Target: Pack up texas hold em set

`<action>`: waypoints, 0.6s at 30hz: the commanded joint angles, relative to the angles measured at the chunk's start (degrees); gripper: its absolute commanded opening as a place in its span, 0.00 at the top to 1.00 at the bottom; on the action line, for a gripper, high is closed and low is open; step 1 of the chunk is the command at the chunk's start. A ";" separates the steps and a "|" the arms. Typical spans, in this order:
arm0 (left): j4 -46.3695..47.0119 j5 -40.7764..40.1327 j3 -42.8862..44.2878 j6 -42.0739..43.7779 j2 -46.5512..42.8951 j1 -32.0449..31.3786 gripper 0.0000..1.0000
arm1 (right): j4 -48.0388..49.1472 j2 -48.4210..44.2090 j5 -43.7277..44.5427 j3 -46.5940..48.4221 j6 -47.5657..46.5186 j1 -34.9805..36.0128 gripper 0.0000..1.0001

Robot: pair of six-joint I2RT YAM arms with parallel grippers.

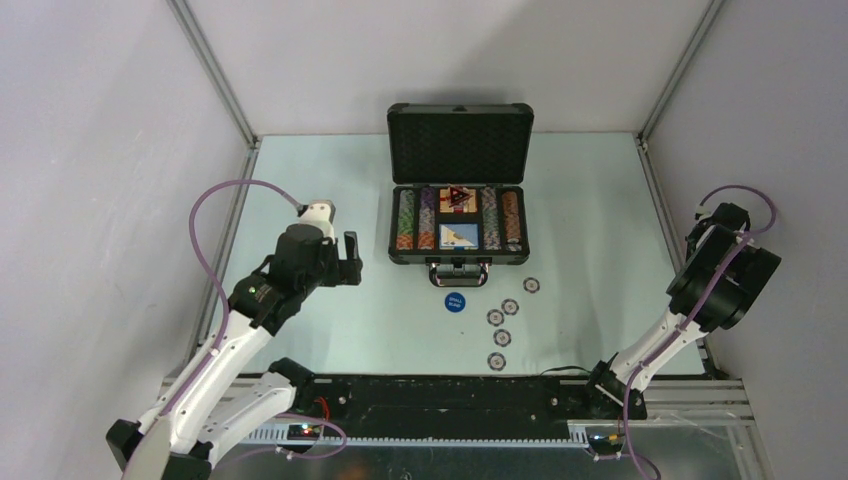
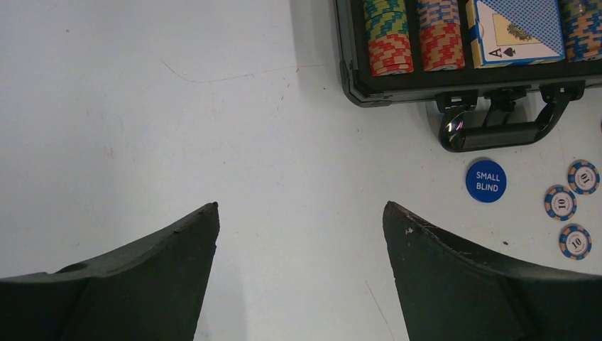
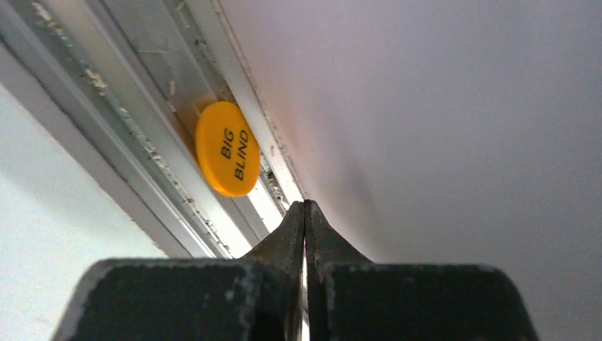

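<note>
Currently the right gripper (image 3: 304, 206) is clenched on nothing: both fingers meet flat, with no disc between them. The orange Big Blind button (image 3: 227, 149) lies at 10 o'clock from the tips, near but not touching, down in the channel of the aluminium rail (image 3: 106, 92) where the table meets the wall (image 3: 461, 106).

Risks, as I judge them:
- The rail lips flank the button, so a pinch has little to bite on. The fingers may scrape metal or shove the disc further along the groove.
- Flicking it out with shut fingers could send it off the table edge.
- The loose chips (image 1: 502, 338) lie flat and thin, so jaws could skate them about instead of lifting.

The left gripper (image 2: 299, 207) is spread wide and empty, over bare table (image 2: 142, 106) at 9 o'clock of the briefcase (image 1: 460, 145). The case stands open at the table's 12 o'clock, holding the chip rows (image 1: 406, 220), card box (image 2: 517, 32) and triangular marker (image 1: 457, 196). Five chips sit at 5 o'clock of its handle. The Small Blind button (image 1: 455, 301) is at 6 o'clock, just beside the handle.

Hard to make out:
- From overhead, the right arm's own bulk hides its fingers and the orange button.
- Cannot tell whether that button is jammed or lying free.
- No white button shows in any view.
- The left wrist view cuts off the case's far rows, and whether any slot has room left is unclear
</note>
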 commanded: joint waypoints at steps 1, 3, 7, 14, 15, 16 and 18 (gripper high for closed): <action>1.24 -0.40 -0.16 1.39 0.04 -0.27 0.10 | 10.74 -2.94 10.62 1.56 1.84 -1.90 1.00; 1.23 -0.44 -0.12 1.39 0.03 -0.27 0.10 | 10.98 -2.97 10.35 1.91 1.36 -1.21 1.00; 1.21 -0.51 -0.04 1.47 0.16 -0.27 0.10 | 9.98 -2.60 7.65 2.45 2.47 -1.09 0.87; 1.17 -0.36 -0.03 1.48 0.45 -0.27 0.10 | 9.08 -1.60 -4.19 2.54 3.17 -0.94 0.57; 1.21 -0.49 -0.03 1.48 0.45 -0.27 0.10 | 8.99 -1.45 -4.76 2.56 2.46 -0.69 0.57; 1.18 -0.57 -0.14 1.48 0.47 -0.27 0.10 | 8.81 -1.07 -5.76 2.55 1.50 -0.59 0.57; 1.22 -0.66 -0.14 1.48 0.45 -0.27 0.10 | 9.09 -0.51 -5.57 2.50 0.83 -0.22 0.58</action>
